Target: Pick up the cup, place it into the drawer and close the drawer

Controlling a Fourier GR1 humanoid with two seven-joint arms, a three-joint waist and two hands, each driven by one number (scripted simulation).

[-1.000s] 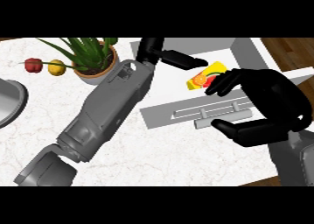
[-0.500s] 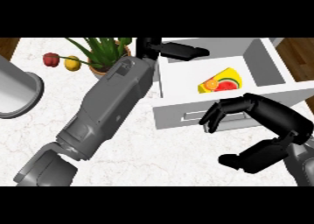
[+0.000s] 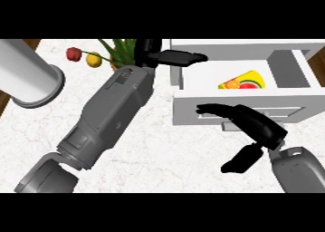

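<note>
Cylinder [image 3: 27,74], large and pale, stands at the far left of the counter [image 3: 158,158]. Next to it you see a red and a yellow round thing [image 3: 74,53] and the green leaves of a plant [image 3: 121,47]; I cannot tell if the round things are fruits or flowers.

The left forearm crosses the counter diagonally from the lower left. At its end, the left hand [image 3: 161,56] holds nothing. Its fingers are straight and point to the right, over the left back corner of the drawer [image 3: 288,68].

The drawer is pulled open. The cup [image 3: 245,82], yellow with a fruit pattern, lies inside it, near the middle, and no hand touches it. So I judge that picking and placing are done, and only the closing is left.

The right hand [image 3: 248,124] is at the drawer front [image 3: 191,112]. Its fingers are stretched out and apart from the thumb, and they seem to lie on the front panel without grasping anything.

For the next move, you should press this panel with the right hand, away from the robot, until the drawer is shut. Before that, take the left hand back from the rim, otherwise its fingers may be caught or block the way. Keep the push straight so the drawer does not jam.
</note>
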